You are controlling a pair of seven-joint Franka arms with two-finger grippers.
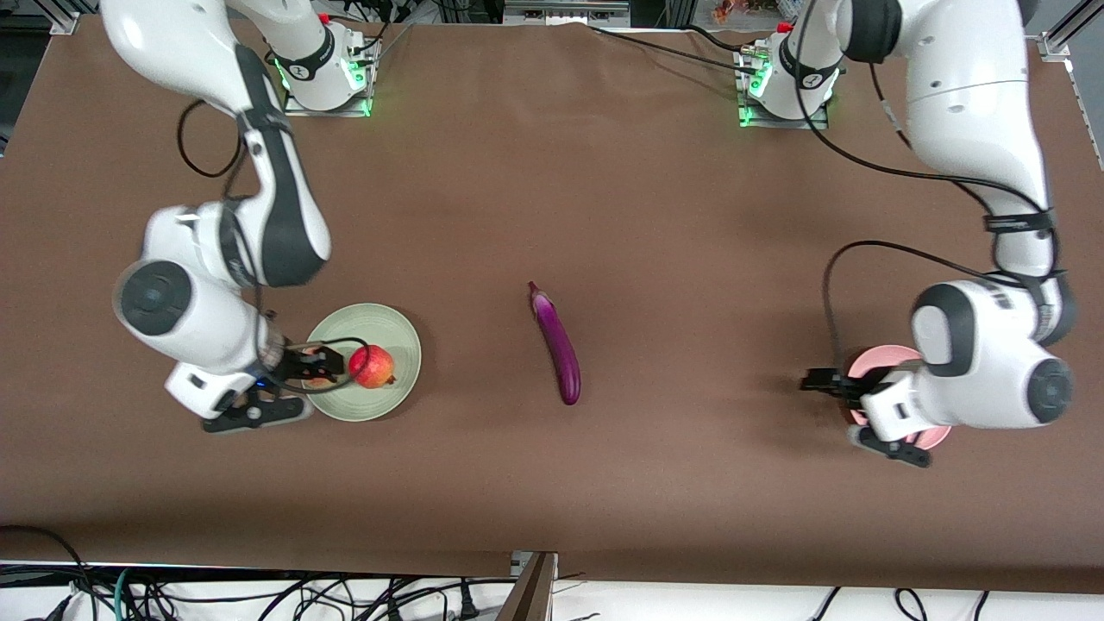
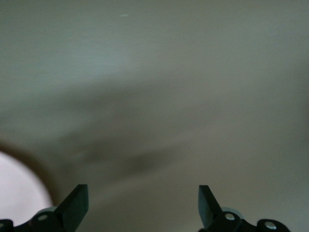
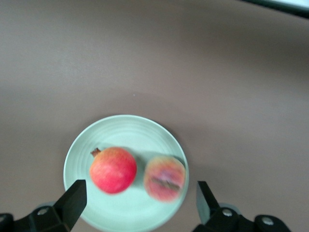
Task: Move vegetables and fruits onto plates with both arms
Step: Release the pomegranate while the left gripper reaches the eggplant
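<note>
My right gripper (image 3: 139, 200) hangs open over green plate (image 3: 125, 128) holding pomegranate (image 3: 113, 170) and peach (image 3: 165, 178). Left gripper (image 2: 143, 205) open over pink plate (image 1: 880, 355). Eggplant (image 1: 558, 347) lies on the table (image 1: 655, 224) between the plates.

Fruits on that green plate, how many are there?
2. A red pomegranate and a peach lie side by side on the pale green plate, under the open right gripper. In the front view, the gripper mostly hides the peach.
</note>
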